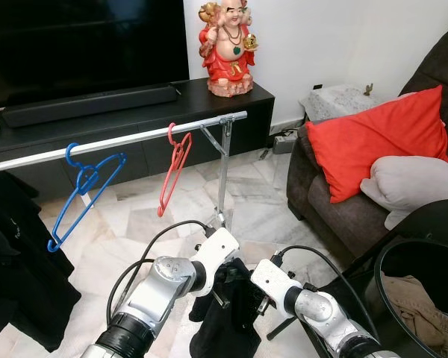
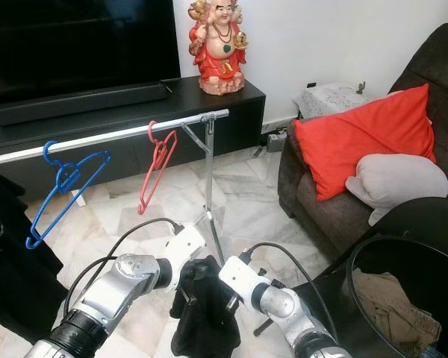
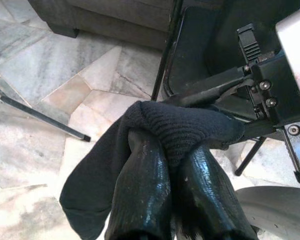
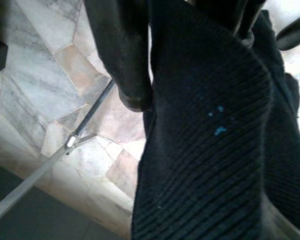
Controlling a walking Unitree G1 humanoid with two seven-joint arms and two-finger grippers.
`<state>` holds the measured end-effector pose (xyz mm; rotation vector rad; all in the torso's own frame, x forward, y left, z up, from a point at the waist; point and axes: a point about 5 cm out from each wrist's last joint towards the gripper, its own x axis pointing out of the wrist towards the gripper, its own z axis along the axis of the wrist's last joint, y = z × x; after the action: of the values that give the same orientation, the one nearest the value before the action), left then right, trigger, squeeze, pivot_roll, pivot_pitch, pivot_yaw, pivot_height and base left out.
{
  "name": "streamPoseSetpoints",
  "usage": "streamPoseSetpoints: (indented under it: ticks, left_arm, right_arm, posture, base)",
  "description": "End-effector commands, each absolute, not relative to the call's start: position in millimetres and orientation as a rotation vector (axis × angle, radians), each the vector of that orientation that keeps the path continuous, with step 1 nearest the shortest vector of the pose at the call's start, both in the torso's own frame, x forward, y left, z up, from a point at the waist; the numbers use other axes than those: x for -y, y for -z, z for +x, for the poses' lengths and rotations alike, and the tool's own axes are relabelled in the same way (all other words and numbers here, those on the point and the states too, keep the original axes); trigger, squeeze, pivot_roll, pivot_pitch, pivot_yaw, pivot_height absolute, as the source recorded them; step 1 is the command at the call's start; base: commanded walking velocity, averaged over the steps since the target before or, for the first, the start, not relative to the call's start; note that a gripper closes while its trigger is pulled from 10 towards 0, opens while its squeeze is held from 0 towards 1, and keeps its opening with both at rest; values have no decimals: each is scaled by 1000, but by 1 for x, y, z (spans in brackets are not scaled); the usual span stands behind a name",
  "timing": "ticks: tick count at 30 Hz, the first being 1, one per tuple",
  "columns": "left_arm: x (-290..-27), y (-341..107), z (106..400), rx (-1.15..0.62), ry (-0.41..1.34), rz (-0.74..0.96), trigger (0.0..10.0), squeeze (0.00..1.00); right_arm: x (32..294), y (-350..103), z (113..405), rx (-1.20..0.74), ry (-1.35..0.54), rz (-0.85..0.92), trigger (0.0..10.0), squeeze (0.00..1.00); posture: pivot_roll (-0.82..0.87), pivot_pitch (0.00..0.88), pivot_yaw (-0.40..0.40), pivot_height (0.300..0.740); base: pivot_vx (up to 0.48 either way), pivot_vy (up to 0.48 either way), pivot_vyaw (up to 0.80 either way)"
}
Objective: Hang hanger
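A black basket (image 1: 425,257) at the robot's right holds tan cloth (image 1: 422,306). On the marble floor (image 1: 261,201), a silver rail (image 1: 134,138) carries a blue hanger (image 1: 82,195) and a red hanger (image 1: 174,170). Below, the left gripper (image 3: 177,165) and right gripper (image 2: 222,292) both clamp a black garment (image 2: 201,309).

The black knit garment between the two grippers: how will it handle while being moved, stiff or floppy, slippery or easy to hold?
Probably floppy: the black knit garment sags in folds below the left gripper and right gripper. Likely easy to grip, since its ribbed weave wraps over the left fingers. It looks light, though loose ends could snag on the rack's legs.
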<state>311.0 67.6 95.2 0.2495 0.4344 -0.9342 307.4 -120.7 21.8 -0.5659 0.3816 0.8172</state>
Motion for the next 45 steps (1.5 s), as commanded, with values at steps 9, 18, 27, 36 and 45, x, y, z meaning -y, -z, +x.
streamPoseSetpoints:
  ticks: [9,18,27,36,45]
  left_arm:
    - [-65,-103,310,-403,955,252,0,0]
    - [-64,-102,309,-400,965,262,0,0]
    - [-65,-102,309,-391,977,290,0,0]
    - [-68,-104,309,-377,994,313,10000,0]
    - [-71,-102,307,-386,1009,323,10000,0]
  right_arm:
    - [120,-20,306,-403,-827,-530,0,0]
    - [126,-19,306,-413,-801,-536,0,0]
    - [130,-18,306,-421,-788,-547,0,0]
    - [150,-19,311,-441,-702,-755,0,0]
    - [155,-35,325,-374,-557,-645,0,0]
  posture:
    - [118,47,-5,740]
    - [114,46,-5,740]
    - [111,42,-4,740]
    - [110,35,-4,740]
    - [108,33,-3,740]
  base:
    - [0,0,0]
    - [0,0,0]
    - [0,0,0]
    - [0,0,0]
    - [0,0,0]
